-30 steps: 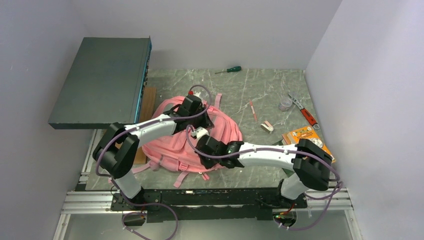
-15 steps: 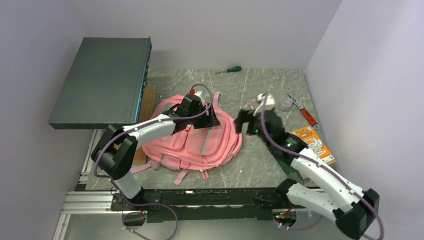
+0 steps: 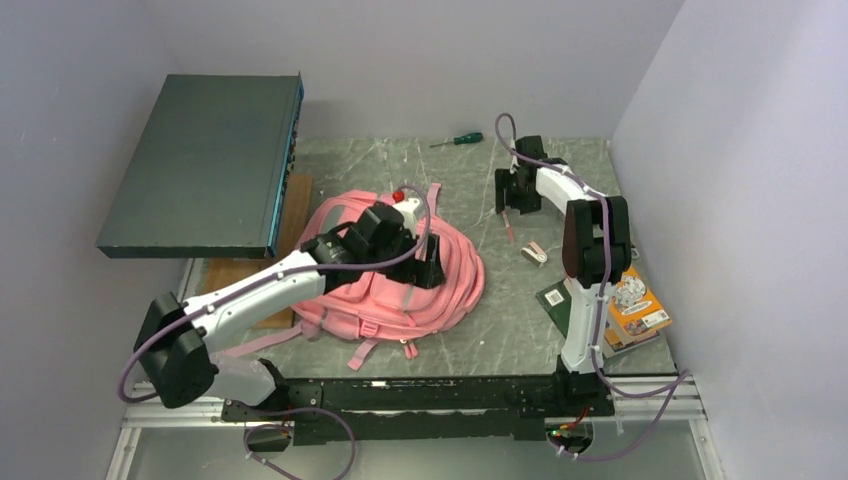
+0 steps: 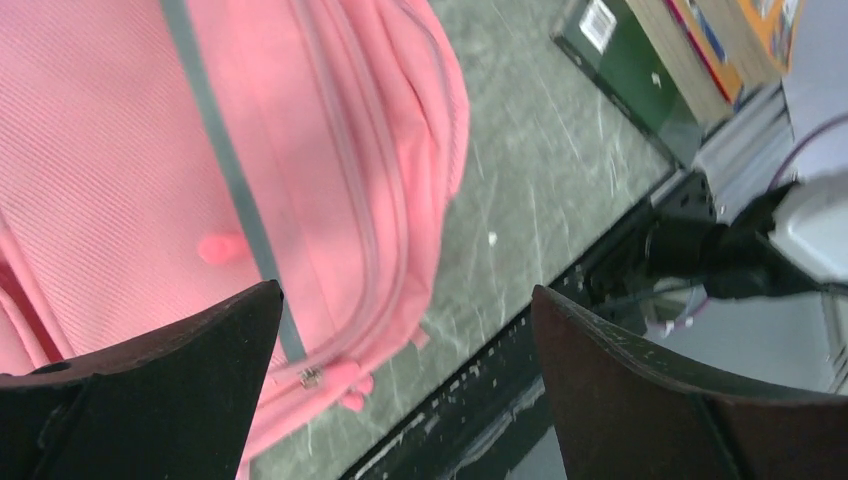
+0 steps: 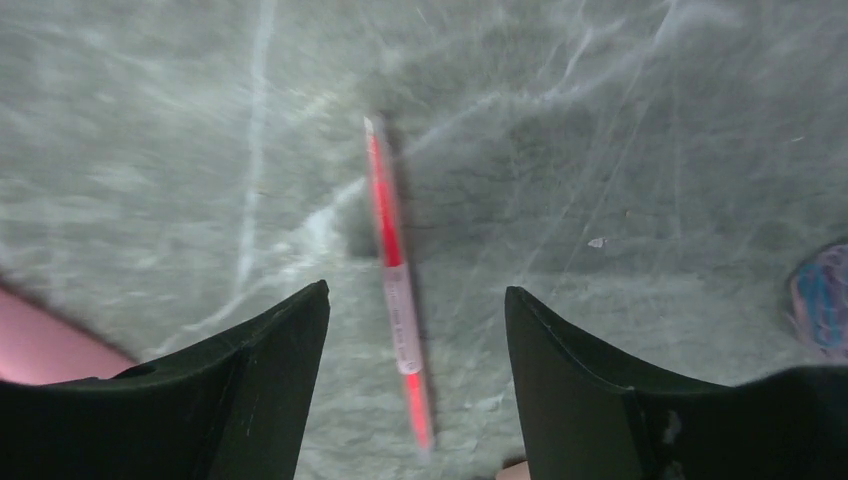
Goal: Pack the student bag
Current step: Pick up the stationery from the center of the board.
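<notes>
The student bag lies flat on the table. The left gripper hangs wide open over the bag's edge, maybe to hold it. The right gripper, also wide open, sits over a red pen, likely to grab it.

Even, soft overhead light; the red pen looks motion-blurred, perhaps, and casts at most a faint shadow on the table.
</notes>
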Robot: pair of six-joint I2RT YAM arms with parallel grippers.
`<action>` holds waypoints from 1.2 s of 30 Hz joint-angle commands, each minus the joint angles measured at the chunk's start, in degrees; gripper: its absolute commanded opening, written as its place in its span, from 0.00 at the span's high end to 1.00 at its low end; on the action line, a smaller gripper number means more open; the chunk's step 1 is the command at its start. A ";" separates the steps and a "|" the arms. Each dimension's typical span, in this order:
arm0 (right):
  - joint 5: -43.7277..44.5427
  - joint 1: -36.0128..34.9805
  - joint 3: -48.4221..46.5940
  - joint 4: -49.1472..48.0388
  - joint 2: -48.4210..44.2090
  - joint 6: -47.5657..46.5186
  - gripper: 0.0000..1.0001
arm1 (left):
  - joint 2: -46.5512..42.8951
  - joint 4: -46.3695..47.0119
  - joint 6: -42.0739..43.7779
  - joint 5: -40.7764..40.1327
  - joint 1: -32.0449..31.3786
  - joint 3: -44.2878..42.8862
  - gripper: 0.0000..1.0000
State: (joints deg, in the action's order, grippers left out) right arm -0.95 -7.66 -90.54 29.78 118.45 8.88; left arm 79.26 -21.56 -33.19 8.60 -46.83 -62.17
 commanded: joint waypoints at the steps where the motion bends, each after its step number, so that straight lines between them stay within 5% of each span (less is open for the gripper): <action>1: -3.53 0.72 -6.12 10.11 4.29 -7.33 0.37 | -4.08 -7.12 4.26 -3.11 -4.62 -0.90 0.00; 8: 0.76 -0.57 0.89 7.15 4.60 -5.48 0.60 | 0.07 -9.12 4.29 -7.66 -8.31 -4.17 0.00; 15: 5.55 -3.07 3.02 7.67 5.10 -0.66 1.00 | 14.11 -17.15 6.89 -18.79 -9.54 -15.97 0.15; 27: 1.31 -2.59 21.34 -2.57 -26.96 21.57 1.00 | 30.71 -26.10 12.04 -32.91 -11.87 -31.11 0.30; 36: -11.79 -2.26 40.72 -10.06 -46.79 35.11 1.00 | 36.03 -31.73 15.39 -42.83 -15.13 -35.13 0.16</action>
State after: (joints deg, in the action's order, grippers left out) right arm -4.67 -10.04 -57.49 25.12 77.25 35.20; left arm 114.65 -49.45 -20.14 -27.66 -60.93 -94.91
